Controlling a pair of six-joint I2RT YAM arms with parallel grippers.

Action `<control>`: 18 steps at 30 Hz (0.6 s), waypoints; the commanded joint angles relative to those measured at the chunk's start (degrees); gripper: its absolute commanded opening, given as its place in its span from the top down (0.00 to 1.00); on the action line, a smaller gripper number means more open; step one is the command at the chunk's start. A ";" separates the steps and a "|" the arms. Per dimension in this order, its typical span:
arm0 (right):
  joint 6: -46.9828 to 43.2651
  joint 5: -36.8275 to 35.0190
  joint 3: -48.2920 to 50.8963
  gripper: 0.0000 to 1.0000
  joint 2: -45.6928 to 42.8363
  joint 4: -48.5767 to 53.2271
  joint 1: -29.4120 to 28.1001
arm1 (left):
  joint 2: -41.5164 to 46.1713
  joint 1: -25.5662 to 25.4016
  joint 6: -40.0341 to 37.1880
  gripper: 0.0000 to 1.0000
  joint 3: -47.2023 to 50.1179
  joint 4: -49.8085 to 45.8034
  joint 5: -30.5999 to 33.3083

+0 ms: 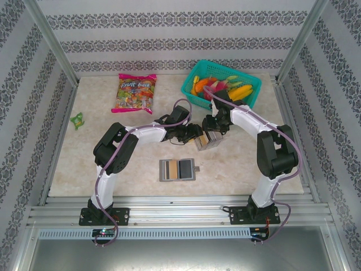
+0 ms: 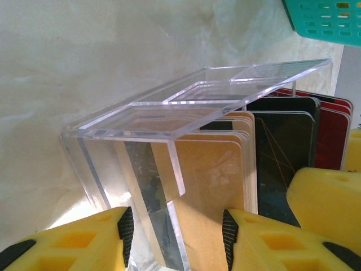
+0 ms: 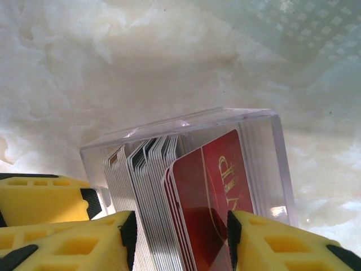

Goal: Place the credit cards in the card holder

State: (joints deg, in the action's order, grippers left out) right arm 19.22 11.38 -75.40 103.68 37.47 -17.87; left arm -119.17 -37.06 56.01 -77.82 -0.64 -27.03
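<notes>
Card holder [image 1: 177, 169] lies open and flat on the tabletop [image 1: 225, 175], centre, toward the near edge, with its long axis along that edge. Cards [image 3: 206, 186] stand on edge in a clear box [image 2: 141, 113] mid-tabletop, long axis running into the box, away from the right hand [image 3: 179, 237]. Left hand [image 2: 175, 226] is part open, at the end of the box. Right hand straddles the cards; gripping or not, can't tell.

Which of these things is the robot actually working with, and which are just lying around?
Job: credit cards, the clear box holding them, the open card holder on the table.
Lying about: sweets bag, teal basket with its colourful contents, small green thing.
</notes>
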 commanded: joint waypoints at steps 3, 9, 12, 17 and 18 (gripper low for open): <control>0.03 3.79 -0.98 0.58 -1.45 1.07 -0.81 | -0.57 -0.12 0.82 0.52 -1.30 0.78 -1.14; 0.36 5.14 -0.98 0.60 -3.12 1.08 -0.44 | -0.44 -0.12 0.81 0.52 -1.32 0.76 -1.22; 0.55 5.54 -0.85 0.59 -3.54 0.80 -0.25 | -0.45 -0.15 0.94 0.51 -1.36 0.85 -1.26; 0.62 5.85 -0.54 0.61 -3.04 0.76 -0.09 | -0.53 -0.12 0.92 0.51 -1.31 0.90 -1.37; 0.64 5.76 -0.54 0.62 -2.91 0.85 -0.08 | -0.49 -0.12 0.94 0.51 -1.28 0.82 -1.39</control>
State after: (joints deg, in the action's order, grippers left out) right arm 19.29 14.00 -75.40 101.56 37.54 -17.74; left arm -119.17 -37.06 56.03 -77.84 -0.64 -27.05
